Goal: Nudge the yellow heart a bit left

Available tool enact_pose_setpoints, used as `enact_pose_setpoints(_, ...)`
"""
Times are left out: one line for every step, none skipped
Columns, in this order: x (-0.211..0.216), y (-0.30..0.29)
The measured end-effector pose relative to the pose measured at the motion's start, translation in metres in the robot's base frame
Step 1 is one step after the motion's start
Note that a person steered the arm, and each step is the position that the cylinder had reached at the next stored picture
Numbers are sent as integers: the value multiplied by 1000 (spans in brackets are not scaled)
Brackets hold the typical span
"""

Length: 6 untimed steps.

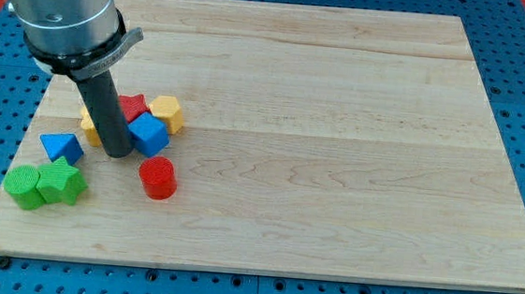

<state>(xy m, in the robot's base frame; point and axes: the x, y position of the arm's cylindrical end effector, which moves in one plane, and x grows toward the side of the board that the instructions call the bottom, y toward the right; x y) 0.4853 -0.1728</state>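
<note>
The yellow heart (88,122) lies near the board's left side, mostly hidden behind my rod; only a sliver shows to the rod's left. My tip (116,153) rests on the board just right of and below the heart, with a blue cube (150,134) close on the tip's right. A red block (133,108) and a yellow hexagon (167,112) sit just above the blue cube.
A blue triangle (61,146) lies left of my tip. Two green blocks (23,187) (62,182) sit near the bottom left corner. A red cylinder (158,177) stands below and right of the tip. The wooden board (339,125) has its left edge close by.
</note>
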Motion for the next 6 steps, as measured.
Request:
enact_pose_setpoints(-3, 20)
enact_pose_setpoints(-3, 106)
enact_pose_setpoints(0, 121)
enact_pose_setpoints(22, 108)
enact_pose_setpoints(22, 121)
enact_pose_setpoints(22, 121)
